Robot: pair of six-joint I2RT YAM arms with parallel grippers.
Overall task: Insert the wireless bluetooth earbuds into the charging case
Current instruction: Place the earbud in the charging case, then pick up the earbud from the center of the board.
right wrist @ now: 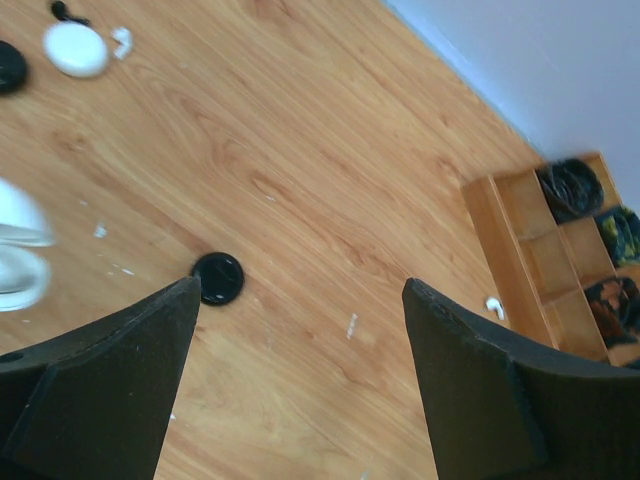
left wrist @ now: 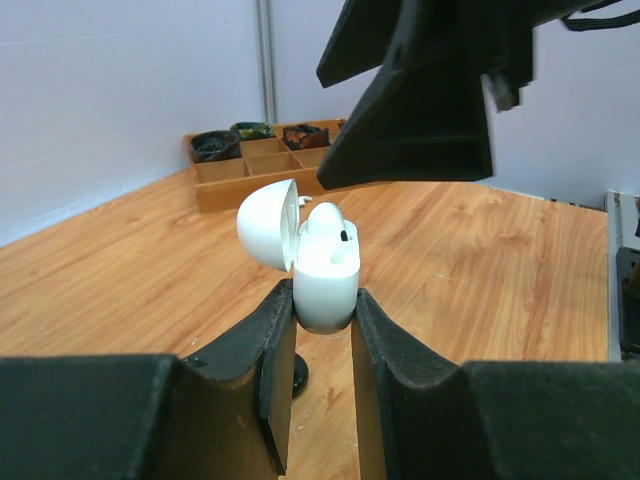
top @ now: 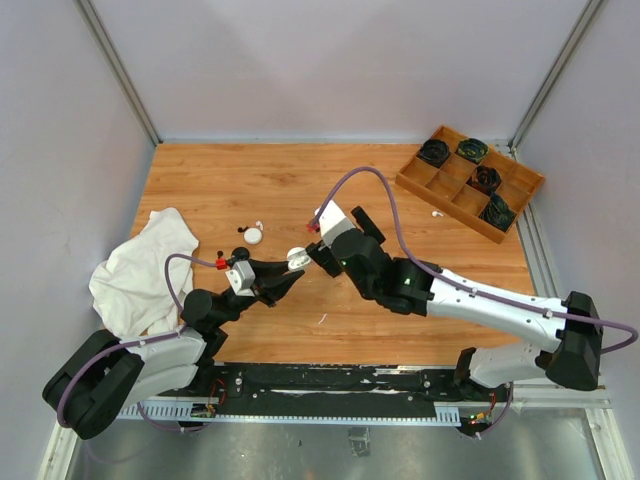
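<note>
My left gripper [left wrist: 323, 300] is shut on the base of a white charging case [left wrist: 326, 278], held upright above the table. The case's lid [left wrist: 264, 226] is flipped open to the back, and a white earbud [left wrist: 326, 224] sits in it. In the top view the case [top: 297, 258] hangs mid-table, with my right gripper [top: 316, 256] right beside it. The right gripper [right wrist: 300, 290] is open and holds nothing. Another white earbud [right wrist: 122, 40] and a black earbud [right wrist: 68, 12] lie by a white puck [right wrist: 75, 48]. One more white earbud [right wrist: 493, 306] lies beside the wooden tray.
A black puck [right wrist: 217, 278] lies on the table under the grippers, and another [top: 240, 254] lies near the white puck [top: 254, 236]. A compartmented wooden tray [top: 412, 180] holding dark items stands at the back right. A crumpled white cloth [top: 140, 268] lies at the left.
</note>
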